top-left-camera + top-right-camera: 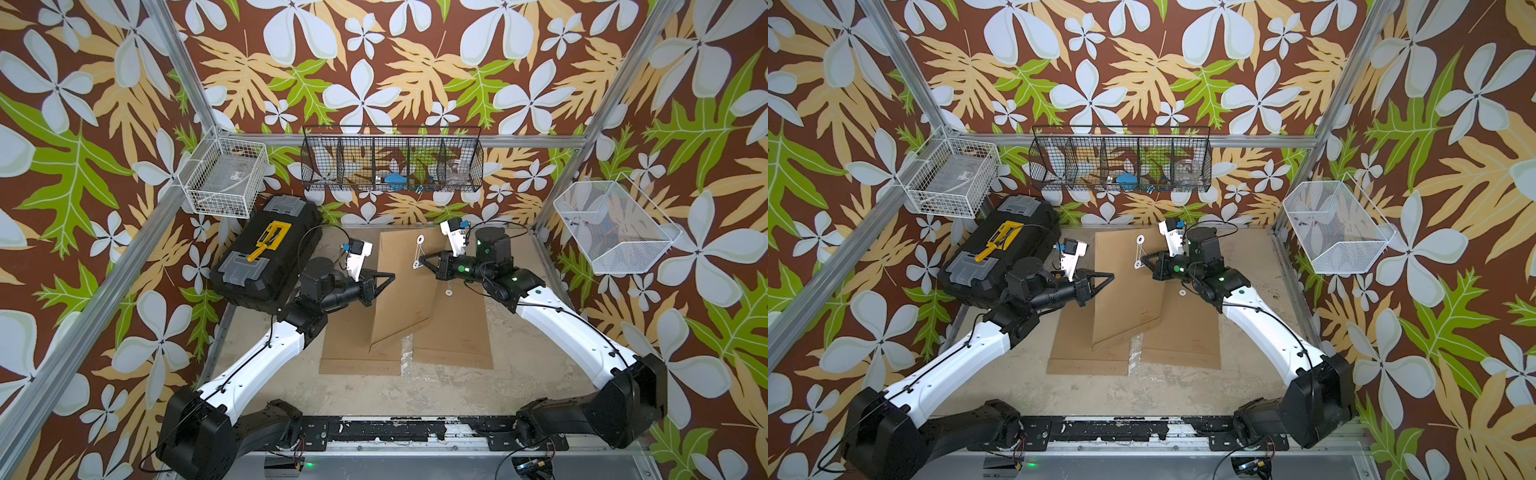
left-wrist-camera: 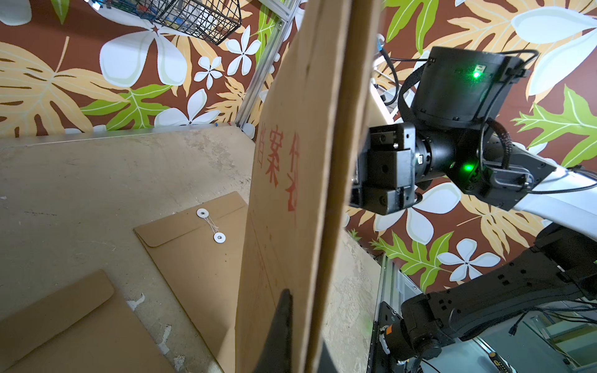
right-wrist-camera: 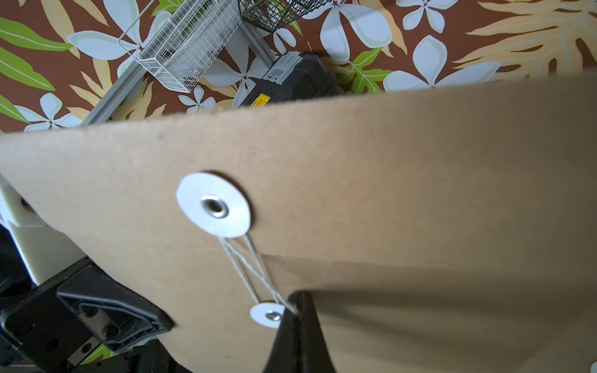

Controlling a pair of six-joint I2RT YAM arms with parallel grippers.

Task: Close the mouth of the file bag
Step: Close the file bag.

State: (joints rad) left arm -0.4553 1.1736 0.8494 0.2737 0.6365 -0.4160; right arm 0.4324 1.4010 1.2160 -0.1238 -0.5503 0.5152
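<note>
A brown kraft file bag (image 1: 405, 286) (image 1: 1127, 291) stands tilted above the table between both arms, with red print on one face (image 2: 277, 161). My left gripper (image 1: 392, 275) (image 1: 1112, 275) (image 2: 300, 303) is shut on one side edge of the bag. On the other face the flap is folded down. A white string (image 3: 255, 274) crosses between the upper white disc (image 3: 213, 210) (image 1: 420, 239) and the lower disc (image 3: 265, 315) (image 1: 415, 264). My right gripper (image 1: 420, 261) (image 1: 1142, 258) (image 3: 298, 295) is shut on the string right beside the lower disc.
Two more file bags lie flat on the table, one at the left (image 1: 357, 357) and one at the right (image 1: 457, 336) with its string tied (image 2: 211, 226). A black toolbox (image 1: 266, 249) leans at the back left. Wire baskets (image 1: 226, 176) (image 1: 390, 160) (image 1: 611, 224) hang on the walls.
</note>
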